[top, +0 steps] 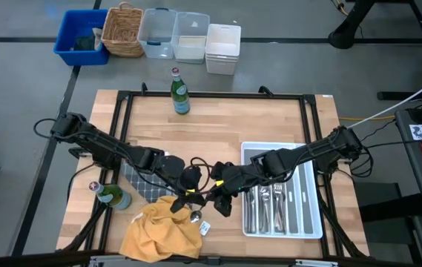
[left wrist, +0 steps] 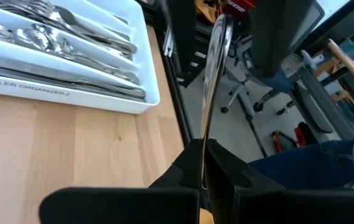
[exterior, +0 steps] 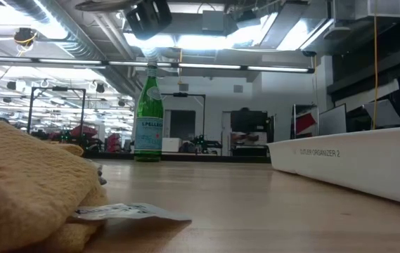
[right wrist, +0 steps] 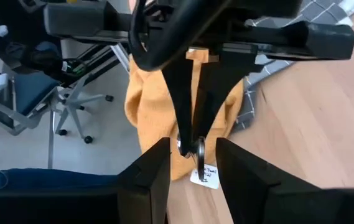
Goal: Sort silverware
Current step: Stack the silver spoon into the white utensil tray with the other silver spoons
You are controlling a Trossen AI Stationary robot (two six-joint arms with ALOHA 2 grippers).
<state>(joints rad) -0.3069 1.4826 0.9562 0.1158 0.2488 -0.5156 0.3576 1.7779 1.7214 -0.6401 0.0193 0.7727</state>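
Observation:
My left gripper (top: 190, 185) (left wrist: 203, 177) hovers over the near middle of the table, shut on a slim silver spoon (left wrist: 211, 81). The spoon's rounded end (right wrist: 197, 150) sticks out past the fingertips, above a yellow cloth (top: 159, 230). My right gripper (top: 222, 202) (right wrist: 192, 165) faces it from the right, open. Its two fingers stand on either side of the spoon's free end without touching it. More silverware (top: 270, 204) lies in the white divided tray (top: 281, 146) at the right. My left gripper pinches the spoon's handle (left wrist: 203, 149) between its two fingers. The spoon runs across the line of the fingers, its bowl slanting down toward the table's near left and its handle rising toward my right gripper. It is lifted clear of the table and the cloth.
A grey checked cloth (top: 140, 184) lies under my left arm, and a paper tag (top: 205, 228) sits beside the yellow cloth. Green bottles stand at the far middle (top: 180, 93) and near left (top: 113, 196). Bins and a basket (top: 122, 30) lie beyond the far edge. A person's legs (left wrist: 326, 168) show past the near edge.

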